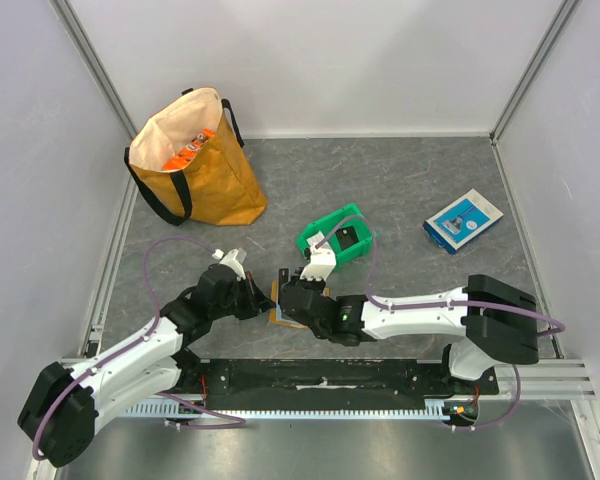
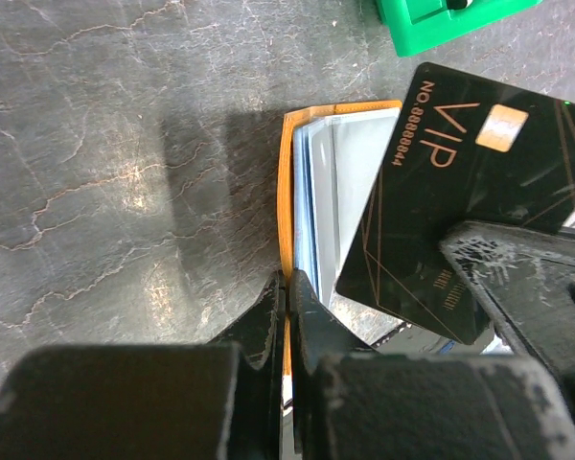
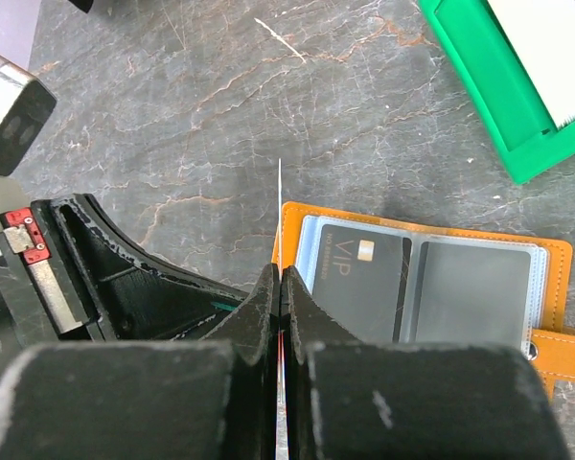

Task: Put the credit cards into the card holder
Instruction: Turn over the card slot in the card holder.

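With the left pincer (image 2: 286, 280) pinching the border of the open orange card holder (image 3: 556, 297) near the middle of the bench's (image 1: 400, 190) near edge, the right pincer (image 3: 281, 275), pressed together on a black VIP card (image 2: 460, 192), should slide it slanted into a sleeve.

Open card holder (image 2: 287, 192); blk card (image 2: 460, 201) tilted over.
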### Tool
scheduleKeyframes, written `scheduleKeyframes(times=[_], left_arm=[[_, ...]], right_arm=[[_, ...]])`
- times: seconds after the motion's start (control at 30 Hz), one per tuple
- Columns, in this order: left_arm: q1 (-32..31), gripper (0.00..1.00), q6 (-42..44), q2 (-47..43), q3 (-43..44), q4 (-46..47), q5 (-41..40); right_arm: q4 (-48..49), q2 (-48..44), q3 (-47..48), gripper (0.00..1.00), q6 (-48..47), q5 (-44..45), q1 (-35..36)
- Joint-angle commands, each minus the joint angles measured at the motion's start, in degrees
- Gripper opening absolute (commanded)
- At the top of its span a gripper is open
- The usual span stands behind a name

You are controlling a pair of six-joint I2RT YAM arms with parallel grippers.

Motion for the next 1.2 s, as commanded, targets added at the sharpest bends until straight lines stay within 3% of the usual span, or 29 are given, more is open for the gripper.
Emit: scheduleKeyframes(times=[0.0, 0.4, 0.9, 1.17], left_arm=[[-0.12, 0.02, -1.30, -0.86, -0.23, 1.07, 0.37], [-0.12, 0.02, -1.47, -1.39, -0.76, 1.07, 0.28], [-0.12, 0.02, -1.47, -1.83, -1.03, 0.98, 0.10], [-0.12, 0.02, -1.56, -1.91, -0.59, 0.72, 0.28]], right_arm=[[0.25, 1.91, 2.74, 0.00, 0.89, 2.94, 0.37], [-5.46, 3.67, 3.88, 0.00, 1.07, 4.35, 0.46], [-3.09, -0.90, 3.62, 0.00, -2.18, 3.83, 0.81], [-1.25, 2.44, 4.76, 0.00, -2.62, 1.81, 0.81]])
